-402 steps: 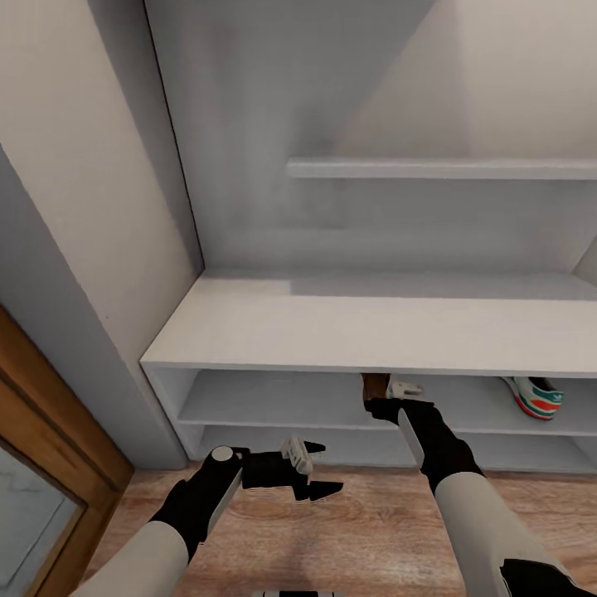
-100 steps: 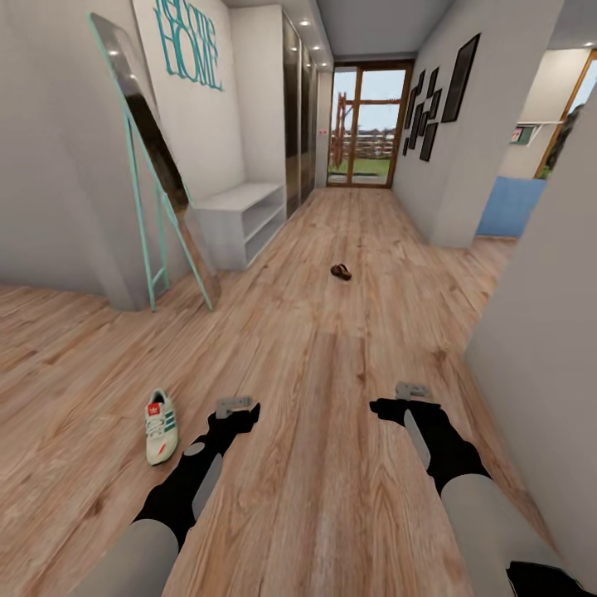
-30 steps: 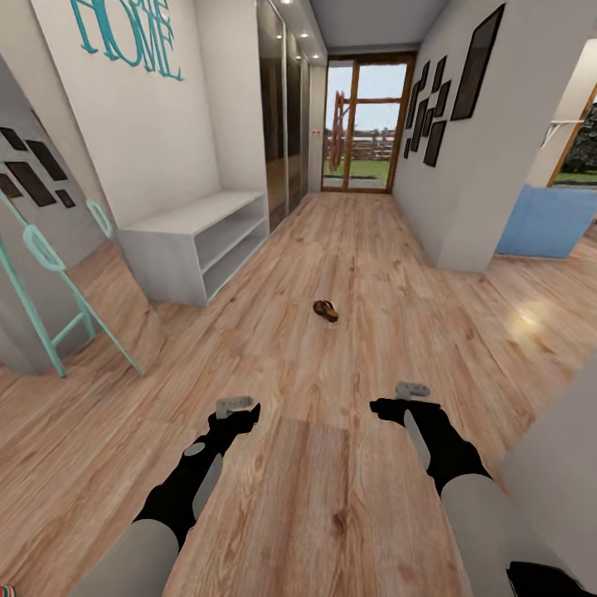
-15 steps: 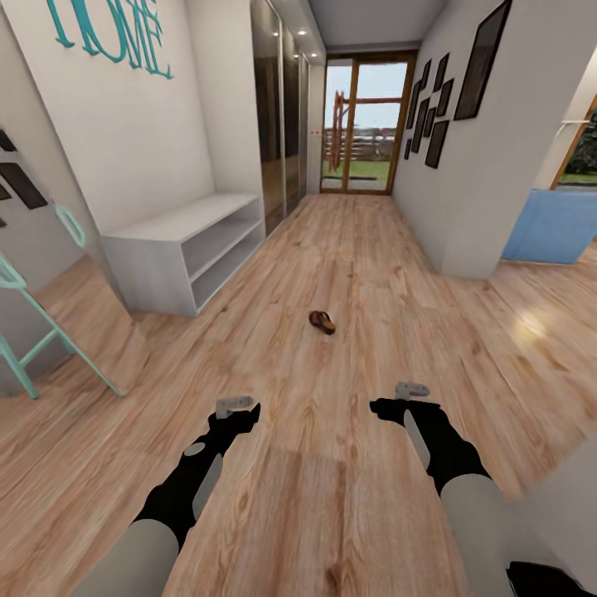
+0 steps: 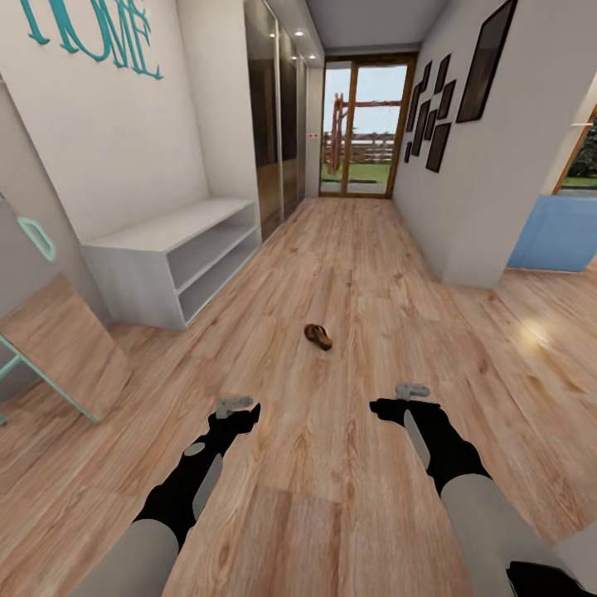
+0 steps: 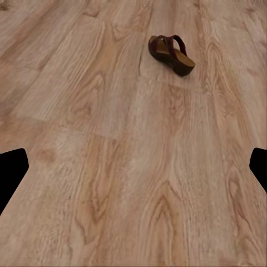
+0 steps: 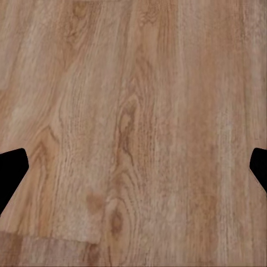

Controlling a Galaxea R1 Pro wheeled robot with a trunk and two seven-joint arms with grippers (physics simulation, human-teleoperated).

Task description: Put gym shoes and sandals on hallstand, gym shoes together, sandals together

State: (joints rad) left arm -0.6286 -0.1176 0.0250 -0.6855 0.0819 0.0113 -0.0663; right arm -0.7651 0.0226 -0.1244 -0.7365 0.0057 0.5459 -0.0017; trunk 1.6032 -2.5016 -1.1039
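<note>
1 brown sandal (image 5: 318, 336) lies on the corridor floor (image 5: 348, 274).

Teal wall lettering (image 5: 87, 33), leaning mirror (image 5: 50, 348), dark frames (image 5: 485, 58), glass door (image 5: 365, 128).

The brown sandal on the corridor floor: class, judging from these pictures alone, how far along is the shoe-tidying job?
Done: nothing can be confirmed; the grey shelf unit by the wall looks empty from here.
In hand: nothing. The left gripper and right gripper are open over bare corridor floor.
Left: one sandal lies ahead on the planks, beyond both grippers, so it needs picking up and racking beside its partner.
</note>
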